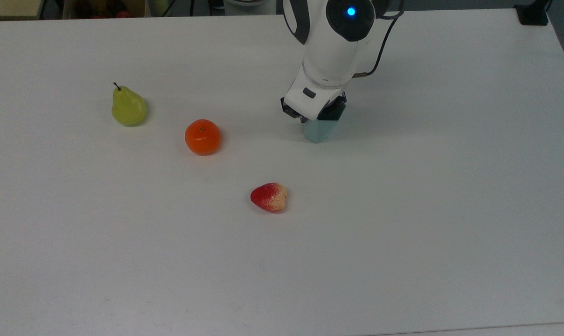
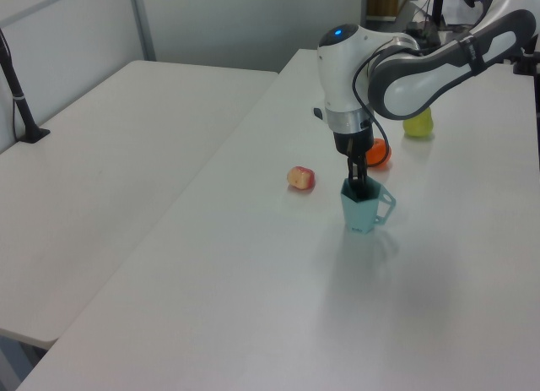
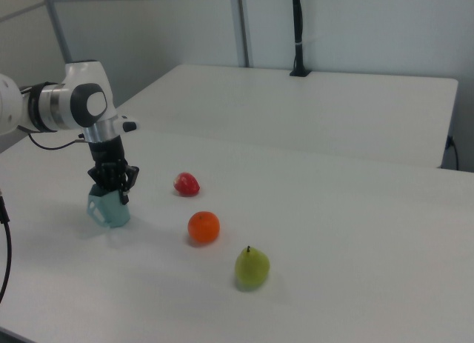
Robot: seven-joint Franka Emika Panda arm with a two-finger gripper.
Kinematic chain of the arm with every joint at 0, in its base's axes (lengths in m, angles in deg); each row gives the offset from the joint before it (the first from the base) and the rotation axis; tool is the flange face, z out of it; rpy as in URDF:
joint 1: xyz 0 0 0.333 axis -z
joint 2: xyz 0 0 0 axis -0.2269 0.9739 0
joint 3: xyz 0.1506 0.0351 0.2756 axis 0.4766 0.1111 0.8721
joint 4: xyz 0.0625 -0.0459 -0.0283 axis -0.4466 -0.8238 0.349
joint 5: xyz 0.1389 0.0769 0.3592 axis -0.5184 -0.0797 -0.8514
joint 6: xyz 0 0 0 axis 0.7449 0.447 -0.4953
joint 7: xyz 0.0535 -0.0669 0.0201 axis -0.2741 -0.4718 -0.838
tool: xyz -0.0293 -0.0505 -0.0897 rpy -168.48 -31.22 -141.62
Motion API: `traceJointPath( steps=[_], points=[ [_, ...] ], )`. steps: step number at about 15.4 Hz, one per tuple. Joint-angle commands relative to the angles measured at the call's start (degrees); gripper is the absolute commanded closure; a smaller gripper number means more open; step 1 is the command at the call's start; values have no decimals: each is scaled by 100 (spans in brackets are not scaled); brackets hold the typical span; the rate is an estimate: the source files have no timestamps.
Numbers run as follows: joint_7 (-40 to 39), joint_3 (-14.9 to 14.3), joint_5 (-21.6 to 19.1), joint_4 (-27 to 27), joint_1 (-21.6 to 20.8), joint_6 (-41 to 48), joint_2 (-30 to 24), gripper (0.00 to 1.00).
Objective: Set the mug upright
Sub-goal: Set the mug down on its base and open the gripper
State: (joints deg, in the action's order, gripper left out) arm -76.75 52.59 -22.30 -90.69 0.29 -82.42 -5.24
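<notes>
Mug (image 2: pixel 361 210) upright in pincer (image 2: pixel 359 187)

The gripper (image 1: pixel 320 120) points down at the mug (image 1: pixel 317 131), which stands on the table (image 1: pixel 403 210), right of the orange (image 1: pixel 202 136).

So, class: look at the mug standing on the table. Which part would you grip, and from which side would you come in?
Grip the rim wall from above, one finger inside and one outside. The mug stands upright with its open mouth facing up, and its walls taper to a narrow base, so a side pinch could slip. The handle juts to the left view's right, so take the wall away from it. The hand already reaches into the mouth that way.
</notes>
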Motion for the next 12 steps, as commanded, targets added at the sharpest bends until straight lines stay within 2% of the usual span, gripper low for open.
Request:
traceJointPath(
  steps=[1, 3, 5, 12],
  points=[
    [-221, -7, -144, -66, 132, -90, -112, 4],
    [-211, -24, -126, -49, 158, -64, -217, 0],
    [-211, -33, -65, -40, 254, 50, -445, 0],
    [-203, -33, -134, -48, 992, 1034, -1807, 0]
  ],
)
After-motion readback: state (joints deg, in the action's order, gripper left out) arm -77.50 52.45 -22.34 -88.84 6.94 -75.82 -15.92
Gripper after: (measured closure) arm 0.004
